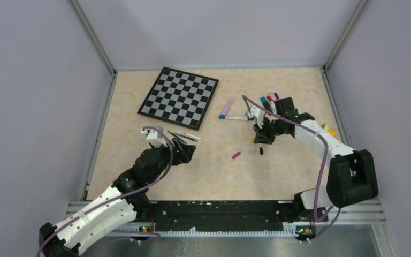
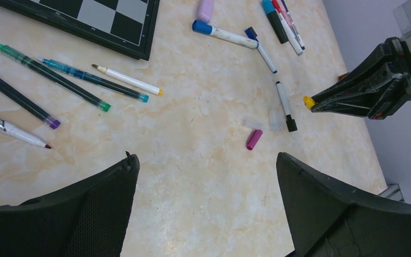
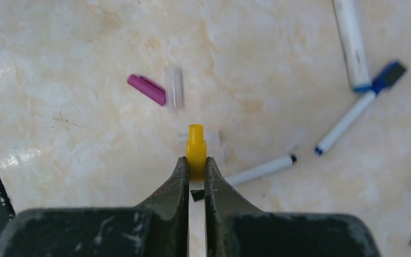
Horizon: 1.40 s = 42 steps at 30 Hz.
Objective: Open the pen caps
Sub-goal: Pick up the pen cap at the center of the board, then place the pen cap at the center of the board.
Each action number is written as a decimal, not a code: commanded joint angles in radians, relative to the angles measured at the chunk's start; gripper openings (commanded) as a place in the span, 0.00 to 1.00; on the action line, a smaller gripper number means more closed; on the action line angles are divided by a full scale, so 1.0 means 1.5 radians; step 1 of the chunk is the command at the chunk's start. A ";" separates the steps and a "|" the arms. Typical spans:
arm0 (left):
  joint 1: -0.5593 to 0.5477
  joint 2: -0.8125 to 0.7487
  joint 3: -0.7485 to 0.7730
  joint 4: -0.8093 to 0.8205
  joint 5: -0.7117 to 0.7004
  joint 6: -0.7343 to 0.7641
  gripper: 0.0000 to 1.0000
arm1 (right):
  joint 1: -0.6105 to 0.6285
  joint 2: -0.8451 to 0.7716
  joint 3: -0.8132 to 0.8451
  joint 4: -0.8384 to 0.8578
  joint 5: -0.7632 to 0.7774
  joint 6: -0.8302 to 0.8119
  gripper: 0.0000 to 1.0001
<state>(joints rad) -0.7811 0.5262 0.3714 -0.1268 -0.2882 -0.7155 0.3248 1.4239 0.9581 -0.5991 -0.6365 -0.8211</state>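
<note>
We are clamping the yellow cap [image 3: 196, 140] in our right gripper [image 3: 196, 160], its length pointing straight out past the tips, with our left gripper [image 2: 206, 157] gaping well apart.

**No legible writing**

Nothing in any view can be read. In the left wrist view, the white pen [image 2: 10, 128] lying below the chessboard [image 2: 85, 16] has dark marks on its barrel. They are too small to tell whether they are lettering or pattern.
</note>
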 commanded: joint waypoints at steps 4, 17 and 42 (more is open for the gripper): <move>0.003 0.032 -0.014 0.098 0.048 -0.038 0.99 | -0.104 -0.078 -0.121 0.130 0.125 0.288 0.00; 0.003 0.038 -0.016 0.102 0.062 -0.064 0.99 | -0.112 0.000 -0.136 0.154 0.251 0.375 0.11; 0.003 0.037 -0.016 0.099 0.052 -0.061 0.99 | -0.113 -0.015 -0.057 0.109 0.134 0.387 0.42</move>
<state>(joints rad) -0.7803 0.5911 0.3500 -0.0219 -0.1993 -0.8112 0.1604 1.4227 0.7994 -0.4351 -0.3534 -0.2756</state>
